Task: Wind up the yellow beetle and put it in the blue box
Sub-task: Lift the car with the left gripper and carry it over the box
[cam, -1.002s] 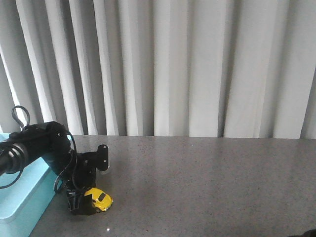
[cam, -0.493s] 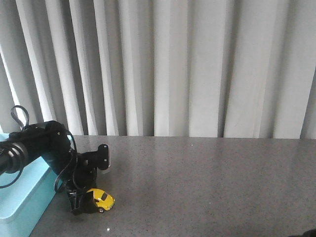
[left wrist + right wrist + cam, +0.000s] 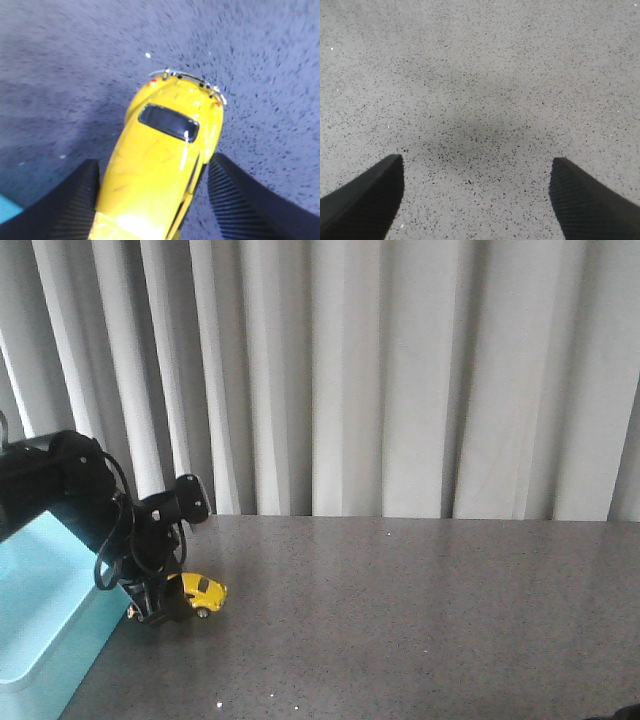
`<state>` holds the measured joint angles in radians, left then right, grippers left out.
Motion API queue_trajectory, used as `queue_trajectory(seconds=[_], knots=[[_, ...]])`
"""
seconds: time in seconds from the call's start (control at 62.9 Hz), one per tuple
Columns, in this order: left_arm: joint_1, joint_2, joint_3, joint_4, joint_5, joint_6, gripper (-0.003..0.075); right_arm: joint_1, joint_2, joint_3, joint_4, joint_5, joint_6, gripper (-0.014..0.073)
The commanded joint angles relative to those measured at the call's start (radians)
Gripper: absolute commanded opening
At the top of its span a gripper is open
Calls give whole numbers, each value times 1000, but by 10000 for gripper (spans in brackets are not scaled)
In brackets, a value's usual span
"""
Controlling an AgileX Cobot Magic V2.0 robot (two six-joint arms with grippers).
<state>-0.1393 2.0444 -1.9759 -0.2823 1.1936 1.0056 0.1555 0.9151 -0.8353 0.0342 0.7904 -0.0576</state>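
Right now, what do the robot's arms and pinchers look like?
The left arm is chunky and matte black, with rounded joints and thin black cables looping beside it. A small silvery patch shows on its wrist block. The left gripper has two flat black fingers with fine ribbed pads. The right gripper has the same dark wedge-shaped fingers with a textured surface.

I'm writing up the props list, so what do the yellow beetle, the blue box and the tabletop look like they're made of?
Yellow beetle: glossy painted shell with highlights, likely die-cast metal or hard plastic; fine scratches show. Blue box: smooth, matte pale turquoise walls, probably plastic. Table: grey speckled surface with a slight sheen, stone-look composite or laminate; cannot tell which.
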Motion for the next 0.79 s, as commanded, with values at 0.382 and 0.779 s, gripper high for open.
queue_trajectory(seconds=[0.382,0.779], knots=[[155,-224,-30,150,-72,-512,286,1,-12,-25,-4,-47,-4,578],[355,-107,-30,172,-88,-708,286,1,-12,-25,-4,-47,-4,578]])
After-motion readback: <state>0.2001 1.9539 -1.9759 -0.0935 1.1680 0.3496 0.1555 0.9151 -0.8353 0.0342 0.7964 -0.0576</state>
